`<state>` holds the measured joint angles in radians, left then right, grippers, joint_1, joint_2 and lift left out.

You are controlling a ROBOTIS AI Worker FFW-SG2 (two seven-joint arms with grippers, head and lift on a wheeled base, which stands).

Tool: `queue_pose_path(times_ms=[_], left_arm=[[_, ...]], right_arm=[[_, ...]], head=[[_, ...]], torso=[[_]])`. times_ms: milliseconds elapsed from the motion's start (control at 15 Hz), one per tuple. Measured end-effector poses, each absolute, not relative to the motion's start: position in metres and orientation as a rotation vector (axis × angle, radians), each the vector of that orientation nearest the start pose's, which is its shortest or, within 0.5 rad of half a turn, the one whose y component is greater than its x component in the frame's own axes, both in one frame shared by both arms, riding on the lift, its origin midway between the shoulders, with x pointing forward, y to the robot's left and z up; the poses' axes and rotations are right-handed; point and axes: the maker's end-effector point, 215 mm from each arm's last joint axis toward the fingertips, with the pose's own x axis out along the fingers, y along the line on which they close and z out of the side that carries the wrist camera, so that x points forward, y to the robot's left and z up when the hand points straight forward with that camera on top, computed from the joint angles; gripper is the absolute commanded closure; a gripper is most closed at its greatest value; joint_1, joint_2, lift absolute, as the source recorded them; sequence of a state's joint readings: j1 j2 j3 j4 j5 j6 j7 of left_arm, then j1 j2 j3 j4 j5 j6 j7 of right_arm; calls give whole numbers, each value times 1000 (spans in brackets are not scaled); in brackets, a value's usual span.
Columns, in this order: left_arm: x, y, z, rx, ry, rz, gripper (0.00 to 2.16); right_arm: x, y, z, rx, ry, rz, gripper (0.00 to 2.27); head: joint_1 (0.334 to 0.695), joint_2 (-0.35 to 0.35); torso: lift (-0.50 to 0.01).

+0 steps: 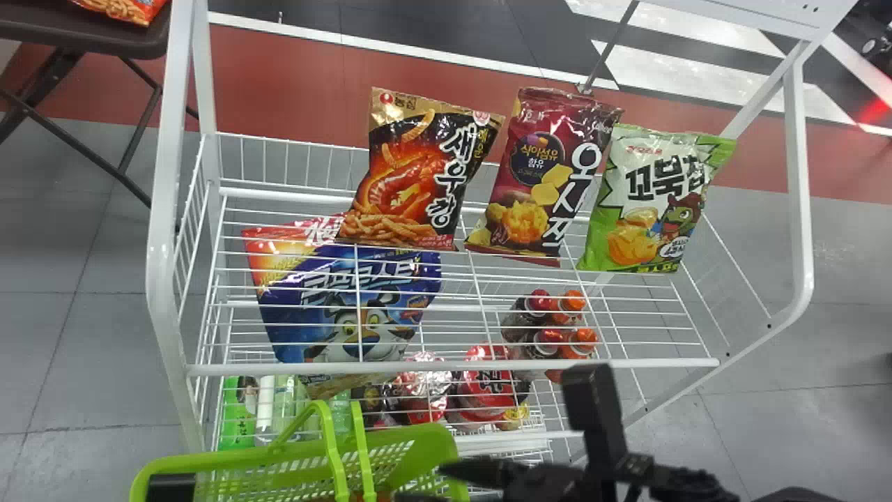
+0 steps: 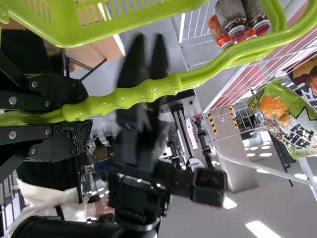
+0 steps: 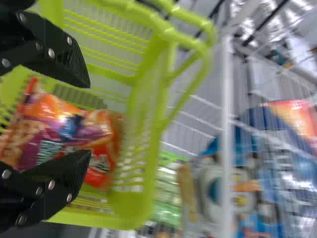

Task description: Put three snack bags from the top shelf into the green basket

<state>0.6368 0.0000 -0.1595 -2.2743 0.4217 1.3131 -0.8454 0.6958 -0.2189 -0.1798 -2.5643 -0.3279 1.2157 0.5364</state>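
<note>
On the shelf [image 1: 446, 365], snack bags [image 1: 536, 171] slant, tops rightward.

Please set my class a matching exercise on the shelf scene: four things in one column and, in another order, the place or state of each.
Column one
1. left gripper
2. blue bag
3. right gripper
4. green-and-white bag

Column two
A. fingers apart, at the green basket
B. on the top shelf, right of the dark red bag
C. fingers closed around the basket's handles
D. below the top shelf, seen through its wires

Right pairs: 1-C, 2-D, 3-A, 4-B
</note>
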Motion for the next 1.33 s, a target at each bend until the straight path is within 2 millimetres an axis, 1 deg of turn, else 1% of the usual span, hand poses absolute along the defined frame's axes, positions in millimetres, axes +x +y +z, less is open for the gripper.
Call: queue_pose_path(times_ms=[67, 133, 333, 400, 467, 533, 667, 867, 1000, 1200, 1267, 1333], left_arm=[[142, -70, -398, -881, 1050, -1172, 2142], [141, -70, -399, -882, 1052, -1171, 2142], [138, -73, -402, -869, 1062, -1169, 2142], [138, -74, -404, -859, 1067, -1168, 2142], [138, -75, -405, -852, 1071, -1166, 2142], [138, -75, -406, -848, 1074, -1165, 2142], [137, -75, -406, -846, 1083, -1166, 2142], [134, -75, -407, -843, 1105, -1172, 2142], [132, -75, -408, -843, 1111, -1174, 2142], [131, -74, -409, -846, 1116, -1175, 2142], [131, -74, -409, -846, 1116, -1175, 2142], [131, -74, -410, -845, 1116, -1174, 2142]], right_arm=[[274, -161, -408, 203, 811, 585, 63], [299, -167, -390, 171, 704, 552, 63], [374, -183, -331, 82, 328, 427, 49], [393, -188, -309, 36, 182, 360, 49], [404, -187, -297, 8, 90, 315, 49], [416, -183, -294, -11, 31, 277, 49], [440, -173, -303, -26, 7, 233, 53], [486, -163, -325, -28, 70, 205, 56], [515, -159, -330, -25, 99, 199, 63], [543, -160, -335, -22, 130, 194, 90], [548, -161, -338, -25, 139, 192, 383], [551, -160, -341, -26, 152, 200, 1629]], head=[[695, -350], [695, -350], [695, -350], [695, -350], [695, -350], [695, -350], [695, -350], [695, -350], [695, -350], [695, -350], [695, -350], [695, -350]], torso=[[-50], [-50], [-50], [-50], [-50], [-50], [-50], [-50], [-50], [-50], [-50], [-50]])
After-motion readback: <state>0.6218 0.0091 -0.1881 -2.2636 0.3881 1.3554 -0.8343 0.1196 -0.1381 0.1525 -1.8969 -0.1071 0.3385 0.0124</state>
